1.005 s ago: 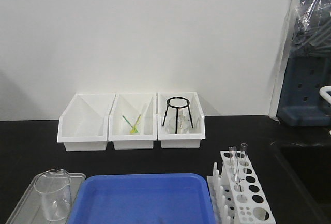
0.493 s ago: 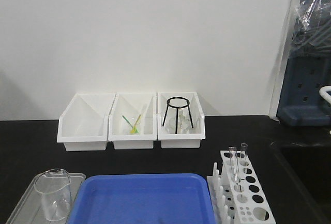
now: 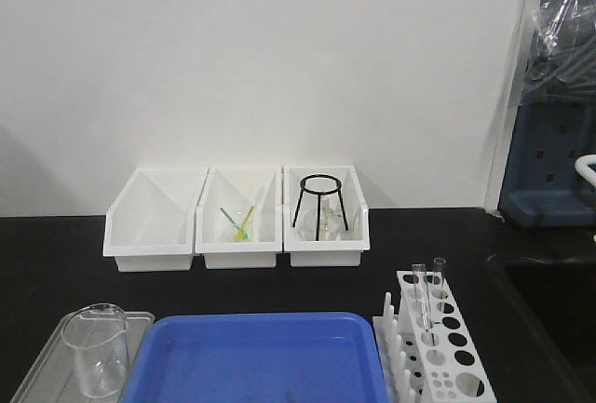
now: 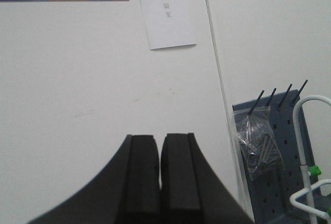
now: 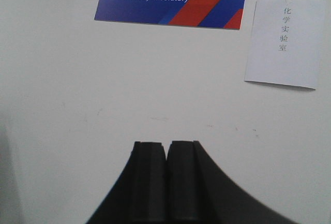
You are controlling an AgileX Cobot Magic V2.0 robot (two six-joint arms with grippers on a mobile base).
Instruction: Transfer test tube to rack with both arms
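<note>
Front view only, rack [image 3: 438, 342] apparently holding tubes, both grippers closed

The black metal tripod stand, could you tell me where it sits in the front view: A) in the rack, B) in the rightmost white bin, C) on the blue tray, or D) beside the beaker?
B: the tripod stand stands inside the rightmost white bin of the three against the wall, well behind the blue tray, the rack and the beaker.

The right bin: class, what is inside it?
Inside the right bin, a black tripod stand over some clear glassware; the front wall hides the bin's floor.
</note>
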